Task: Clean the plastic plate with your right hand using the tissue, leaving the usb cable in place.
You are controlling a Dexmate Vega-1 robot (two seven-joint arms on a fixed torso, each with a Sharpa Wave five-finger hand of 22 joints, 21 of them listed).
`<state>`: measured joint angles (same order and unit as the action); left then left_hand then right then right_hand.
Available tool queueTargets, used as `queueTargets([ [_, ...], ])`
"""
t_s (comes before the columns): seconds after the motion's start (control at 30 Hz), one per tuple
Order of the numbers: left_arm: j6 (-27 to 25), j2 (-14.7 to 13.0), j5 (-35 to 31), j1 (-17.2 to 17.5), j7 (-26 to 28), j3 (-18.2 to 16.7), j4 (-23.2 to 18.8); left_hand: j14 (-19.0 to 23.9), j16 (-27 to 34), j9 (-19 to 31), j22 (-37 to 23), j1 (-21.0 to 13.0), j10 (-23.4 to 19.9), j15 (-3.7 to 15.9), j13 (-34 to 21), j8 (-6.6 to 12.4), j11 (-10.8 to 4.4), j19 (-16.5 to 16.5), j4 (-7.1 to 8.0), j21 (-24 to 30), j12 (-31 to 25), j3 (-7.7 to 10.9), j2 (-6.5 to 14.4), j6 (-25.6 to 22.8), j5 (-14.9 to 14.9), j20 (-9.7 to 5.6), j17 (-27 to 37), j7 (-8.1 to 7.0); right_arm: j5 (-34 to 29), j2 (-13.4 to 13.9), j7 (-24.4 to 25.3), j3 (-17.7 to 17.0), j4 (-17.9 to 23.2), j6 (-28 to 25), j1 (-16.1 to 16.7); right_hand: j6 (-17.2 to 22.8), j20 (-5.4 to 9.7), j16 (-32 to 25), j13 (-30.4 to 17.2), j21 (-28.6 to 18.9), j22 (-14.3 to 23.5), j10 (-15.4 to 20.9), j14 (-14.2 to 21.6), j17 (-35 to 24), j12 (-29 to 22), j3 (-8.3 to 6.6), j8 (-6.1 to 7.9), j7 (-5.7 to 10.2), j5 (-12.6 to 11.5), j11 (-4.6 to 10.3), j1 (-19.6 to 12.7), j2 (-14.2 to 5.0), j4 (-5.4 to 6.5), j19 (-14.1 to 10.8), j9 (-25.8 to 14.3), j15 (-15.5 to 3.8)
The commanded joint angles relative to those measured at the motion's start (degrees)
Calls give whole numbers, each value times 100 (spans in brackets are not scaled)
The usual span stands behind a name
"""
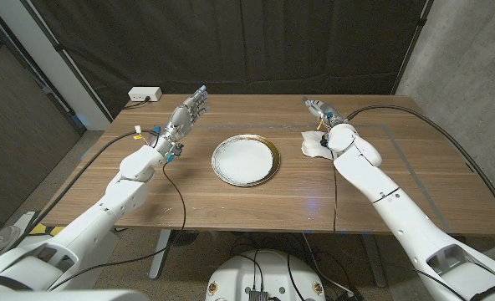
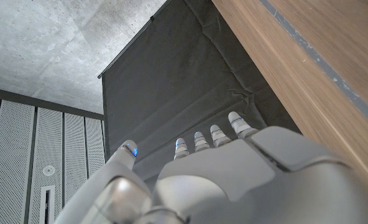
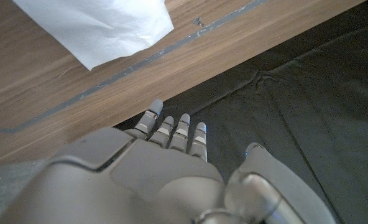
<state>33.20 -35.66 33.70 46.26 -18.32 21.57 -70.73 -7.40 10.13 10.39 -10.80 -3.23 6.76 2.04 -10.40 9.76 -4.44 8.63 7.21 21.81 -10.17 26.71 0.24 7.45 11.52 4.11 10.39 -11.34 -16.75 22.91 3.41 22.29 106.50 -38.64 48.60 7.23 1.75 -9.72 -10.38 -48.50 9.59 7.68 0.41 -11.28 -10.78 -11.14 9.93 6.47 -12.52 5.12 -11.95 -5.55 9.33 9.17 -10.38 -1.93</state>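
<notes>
Both arms come in from the near corners and reach up over the wooden table [image 1: 231,196], so I'll take it from the left. Over there the left hand [image 1: 186,110] hangs above the far left part of the table, fingers [image 2: 235,122] straight and a little apart, with nothing in it; I'd say it is parked out of the way because the job belongs to the other arm. Behind it, at the table's back edge, sits a small white box [image 1: 145,94] with a lead, which might be the cable's end, though I can't tell from here. In the middle lies the white plate [image 1: 245,160] with its gold rim, flat on the wood and well apart from both hands, untouched as far as I can see. To its right, just beside the right wrist, lies the crumpled white tissue [image 1: 314,145], loose on the table. The right hand [image 1: 321,109] is past it, toward the far edge, fingers [image 3: 183,127] stretched out and gripping nothing. My guess is the wiping hasn't started: that hand needs to draw back and come down on the tissue first, then carry it across to the plate.
</notes>
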Motion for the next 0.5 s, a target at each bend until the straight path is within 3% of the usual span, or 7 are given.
queueTargets([
  [0.03, -295, -70, 323, 30, -147, -112, 43, -67, 2, 4, -21, 30, 158, 136, -4, -17, -24, 44, 2, -22, 7, -48, 9, 180, 48, 5, 4, 46, 3097, 199, 501, -351, -1063, 3269, 251, 3, 377, -26, 4, 29, 15, -10, -37, 16, -14, 2, 24, -58, -42, -27, 34, -48, -15, 9, 2, -421],
  [0.23, -727, -117, 630, 123, -115, -211, -132, -155, -3, 1, -24, 46, 335, 137, 0, -17, -38, 28, 22, -33, 22, -64, 35, 341, 54, -50, 3, 146, 3678, 106, 272, -244, -1813, 4675, 155, 57, 359, -40, 6, 68, 16, 29, -37, 51, -40, 23, 55, -111, -48, -72, 92, -47, -20, 12, 5, -396],
  [0.5, -997, -155, 795, 121, -210, -275, -103, -352, -20, -3, -29, 82, 579, 129, 6, -16, -29, 42, 75, -65, 17, -79, 125, 655, 62, -134, 8, 239, 3891, 235, 471, -91, -1890, 5003, 112, 122, 313, -54, 8, 149, 16, 75, -40, 81, -65, 77, 79, -122, -44, -31, 201, -14, -14, 98, 9, -416],
])
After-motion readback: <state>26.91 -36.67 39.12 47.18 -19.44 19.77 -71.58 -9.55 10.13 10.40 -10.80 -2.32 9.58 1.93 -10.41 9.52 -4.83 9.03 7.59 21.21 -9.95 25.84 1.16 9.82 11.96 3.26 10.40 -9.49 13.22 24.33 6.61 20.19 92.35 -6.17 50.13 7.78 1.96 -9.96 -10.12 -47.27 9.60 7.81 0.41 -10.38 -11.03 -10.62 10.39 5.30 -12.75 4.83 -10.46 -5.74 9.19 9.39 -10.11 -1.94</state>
